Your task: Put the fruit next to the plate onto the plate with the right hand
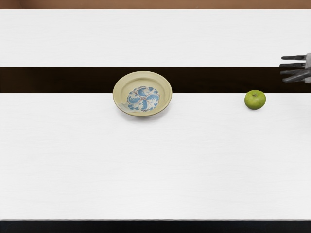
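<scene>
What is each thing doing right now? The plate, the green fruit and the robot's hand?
plate: empty, flat on the table.
green fruit: on the table right of the plate, apart from it, untouched.
right hand: at the picture's right edge, fingers spread, holding nothing, not touching the green fruit.

Your white counter lies on the near side of a dark gap; beyond that gap sits a second white surface, then a brown strip.

Right hand, fingers spread.
</scene>
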### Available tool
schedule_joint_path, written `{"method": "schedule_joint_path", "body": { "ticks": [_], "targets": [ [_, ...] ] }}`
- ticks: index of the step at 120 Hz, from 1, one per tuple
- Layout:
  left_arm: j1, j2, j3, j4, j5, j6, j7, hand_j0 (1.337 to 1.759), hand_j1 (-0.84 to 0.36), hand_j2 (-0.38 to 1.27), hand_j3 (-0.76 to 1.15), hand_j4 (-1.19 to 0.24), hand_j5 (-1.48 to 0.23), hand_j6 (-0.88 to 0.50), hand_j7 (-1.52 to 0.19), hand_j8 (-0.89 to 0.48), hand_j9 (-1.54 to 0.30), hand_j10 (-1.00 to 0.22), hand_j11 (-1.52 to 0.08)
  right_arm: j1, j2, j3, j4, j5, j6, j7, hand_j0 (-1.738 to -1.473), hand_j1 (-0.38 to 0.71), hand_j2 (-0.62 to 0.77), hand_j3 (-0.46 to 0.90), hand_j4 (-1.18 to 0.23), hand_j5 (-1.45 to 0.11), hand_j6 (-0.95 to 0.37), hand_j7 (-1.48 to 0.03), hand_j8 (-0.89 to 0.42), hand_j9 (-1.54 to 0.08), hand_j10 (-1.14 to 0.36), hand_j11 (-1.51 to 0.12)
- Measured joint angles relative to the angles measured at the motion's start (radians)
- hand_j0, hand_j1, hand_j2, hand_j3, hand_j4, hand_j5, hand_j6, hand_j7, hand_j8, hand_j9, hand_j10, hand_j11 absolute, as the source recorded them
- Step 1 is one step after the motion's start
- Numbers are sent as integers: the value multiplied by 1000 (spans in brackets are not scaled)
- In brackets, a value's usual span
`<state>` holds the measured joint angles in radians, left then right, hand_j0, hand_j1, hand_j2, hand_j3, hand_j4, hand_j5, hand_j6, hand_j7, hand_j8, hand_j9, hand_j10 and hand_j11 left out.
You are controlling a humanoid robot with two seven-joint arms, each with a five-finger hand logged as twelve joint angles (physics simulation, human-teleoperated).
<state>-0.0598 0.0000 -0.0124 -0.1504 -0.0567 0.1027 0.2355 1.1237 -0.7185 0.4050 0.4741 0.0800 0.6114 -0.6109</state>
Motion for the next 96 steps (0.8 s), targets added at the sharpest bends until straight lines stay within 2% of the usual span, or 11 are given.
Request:
{"method": "schedule_joint_path", "body": {
  "ticks": [13, 20, 28, 31, 36, 42, 48, 54, 60, 72, 96],
  "targets": [
    [0, 0, 0, 0, 0, 0, 0, 1658, 343, 1, 0, -6, -7, -6, -7, -6, -7, -6, -7, 4, 2, -1, 1, -7, 0, 0, -1658, -333, -4, 0, -12, -17, -11, -17, -12, -17, -12, -17],
    [0, 0, 0, 0, 0, 0, 0, 1658, 343, 1, 0, -6, -7, -6, -7, -6, -7, -6, -7, 6, -8, -1, 4, -62, 0, 0, -1658, -337, -3, 0, -9, -13, -9, -13, -9, -13, -9, -13],
    [0, 0, 0, 0, 0, 0, 0, 1658, 343, 1, 0, -6, -7, -6, -7, -6, -7, -6, -7, 1, -66, -1, 64, -114, 0, 0, -1658, -326, -5, 0, -18, -24, -18, -24, -18, -24, -18, -24],
    [0, 0, 0, 0, 0, 0, 0, 1658, 343, 1, 0, -6, -7, -6, -7, -6, -7, -6, -7, -3, -107, -1, 133, -138, 0, 0, -1658, -322, -5, 0, -21, -28, -20, -29, -21, -28, -21, -28],
    [0, 0, 0, 0, 0, 0, 0, 1658, 343, 1, 0, -6, -7, -6, -7, -6, -7, -6, -7, -9, -188, -1, 303, -200, -16, 0, -1658, -323, -5, 0, -21, -28, -21, -28, -21, -28, -21, -28],
    [0, 0, 0, 0, 0, 0, 0, 1658, 343, 1, 0, -6, -7, -6, -7, -6, -7, -6, -7, -15, -256, -1, 508, -316, -127, 0, -1658, -329, -4, 0, -18, -22, -17, -22, -17, -22, -17, -22],
    [0, 0, 0, 0, 0, 0, 0, 1658, 343, 1, 0, -6, -7, -6, -7, -6, -7, -6, -7, -32, -276, -3, 703, -466, -261, 0, -1658, -333, -3, 0, -14, -17, -14, -17, -14, -17, -14, -17],
    [0, 0, 0, 0, 0, 0, 0, 1658, 343, 1, 0, -6, -7, -6, -7, -6, -7, -6, -7, -46, -261, -11, 830, -608, -384, 0, -1658, -337, -2, 0, -12, -14, -13, -14, -12, -14, -12, -14],
    [0, 0, 0, 0, 0, 0, 0, 1658, 342, 1, 0, -6, -7, -6, -7, -6, -7, -6, -7, -56, -240, -23, 907, -701, -480, 0, -1658, -340, -2, 0, -11, -11, -12, -11, -11, -11, -10, -11],
    [0, 0, 0, 0, 0, 0, 0, 1658, 343, 1, 0, -6, -7, -6, -7, -6, -7, -6, -7, -67, -193, -50, 965, -811, -606, 0, -1658, -344, -1, 0, -9, -7, -10, -7, -9, -7, -8, -7],
    [0, 0, 0, 0, 0, 0, 0, 1658, 342, 1, 0, -6, -8, -6, -7, -6, -7, -6, -7, -99, -73, -130, 937, -919, -823, 0, -1658, -348, 1, 0, -6, -3, -8, -2, -7, -3, -6, -3]
  ]
}}
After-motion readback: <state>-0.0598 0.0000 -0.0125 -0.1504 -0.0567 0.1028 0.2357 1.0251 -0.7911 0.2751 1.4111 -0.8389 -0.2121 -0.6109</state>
